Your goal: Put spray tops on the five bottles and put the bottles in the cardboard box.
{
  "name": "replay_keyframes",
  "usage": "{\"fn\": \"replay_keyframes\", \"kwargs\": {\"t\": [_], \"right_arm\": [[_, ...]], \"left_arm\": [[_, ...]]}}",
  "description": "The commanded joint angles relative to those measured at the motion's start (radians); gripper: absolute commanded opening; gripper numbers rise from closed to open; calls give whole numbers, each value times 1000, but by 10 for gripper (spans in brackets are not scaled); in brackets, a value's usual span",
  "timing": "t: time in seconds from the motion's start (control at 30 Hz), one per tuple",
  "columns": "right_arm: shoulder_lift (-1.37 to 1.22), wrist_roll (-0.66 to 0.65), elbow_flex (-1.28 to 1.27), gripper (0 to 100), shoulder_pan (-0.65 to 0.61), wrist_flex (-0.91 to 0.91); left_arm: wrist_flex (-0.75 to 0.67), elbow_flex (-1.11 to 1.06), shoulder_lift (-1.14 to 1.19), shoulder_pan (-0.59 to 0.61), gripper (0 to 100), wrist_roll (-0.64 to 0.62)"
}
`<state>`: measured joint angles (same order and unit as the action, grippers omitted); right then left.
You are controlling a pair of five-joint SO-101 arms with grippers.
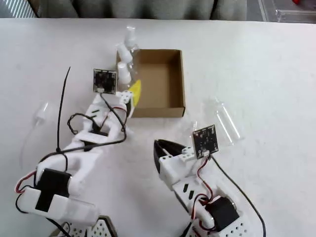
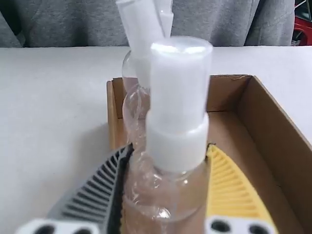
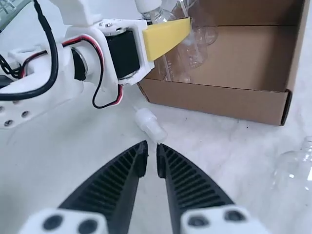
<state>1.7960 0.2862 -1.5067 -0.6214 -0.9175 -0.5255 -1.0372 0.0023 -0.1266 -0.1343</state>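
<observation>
The right gripper hovers low over the table, its black fingers drawn to a narrow slit with nothing between them. Just ahead of its tips a loose spray top lies on its side. To the right a clear bottle without a top lies flat, near the box's right front corner.

Beyond that, the left gripper clamps a clear bottle between its grey and yellow fingers. The bottle stands upright and wears a white spray top. It is held at the left wall of the open cardboard box; whether it is inside or just outside that wall cannot be told. Close behind it a second topped bottle leans at the box's far left corner.

The box's floor, where it shows, is bare brown card. Well to the left of the arm another spray top lies on the table with its thin tube trailing towards the near edge.
</observation>
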Motion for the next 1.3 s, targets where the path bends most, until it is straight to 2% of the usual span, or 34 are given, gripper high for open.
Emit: {"fn": "replay_keyframes", "kwargs": {"t": [0.0,0.33,0.57,0.97,1.13,1.27], "right_arm": [[5,-3,35,17,-5,-1],[5,-3,35,17,-5,-1],[5,-3,35,17,-5,-1],[5,-3,35,17,-5,-1],[5,-3,35,17,-5,-1],[5,-3,35,17,-5,-1]], "left_arm": [[-9,14,2,4,211,6],[-12,-8,-4,1,221,6],[-9,-12,-2,8,338,5],[-11,-28,-12,12,343,5],[-9,-83,-120,2,342,5],[92,-106,-223,4,343,5]]}}
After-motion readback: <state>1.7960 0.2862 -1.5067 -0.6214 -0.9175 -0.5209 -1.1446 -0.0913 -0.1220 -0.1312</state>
